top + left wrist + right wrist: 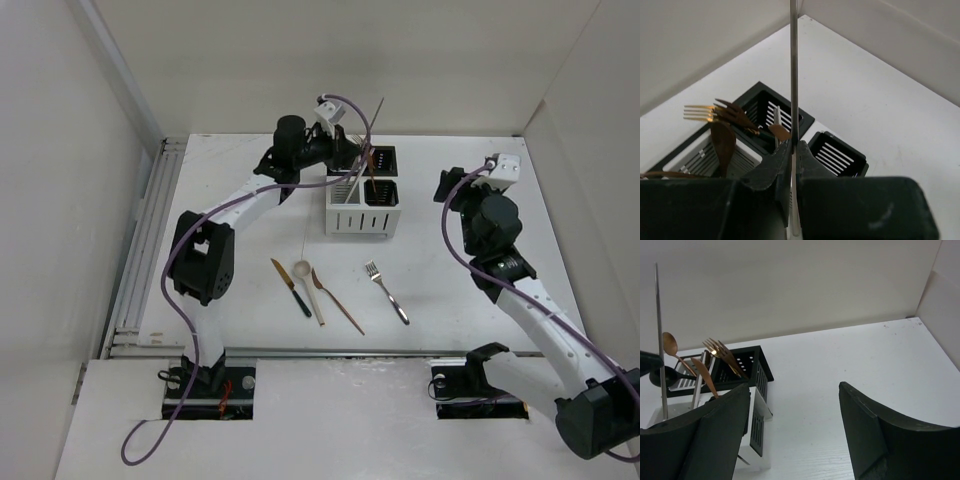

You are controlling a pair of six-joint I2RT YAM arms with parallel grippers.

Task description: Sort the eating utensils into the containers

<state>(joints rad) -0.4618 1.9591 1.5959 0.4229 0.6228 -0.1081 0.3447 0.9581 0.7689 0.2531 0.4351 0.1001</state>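
Seemingly about halfway: copper cutlery [722, 142] stands in the caddy [360, 222], my left gripper [794, 150] pinches a chopstick [794, 75] upright above it, my right gripper [795, 432] gapes empty, and several pieces (a silver fork [387, 292] among them) lie on the table [450, 280].

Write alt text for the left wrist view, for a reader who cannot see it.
The left gripper is shut on a thin pale chopstick, which stands upright and runs out of the top of the frame. Beyond it, on a white table, copper-coloured forks and a spoon stick out of a slotted caddy.
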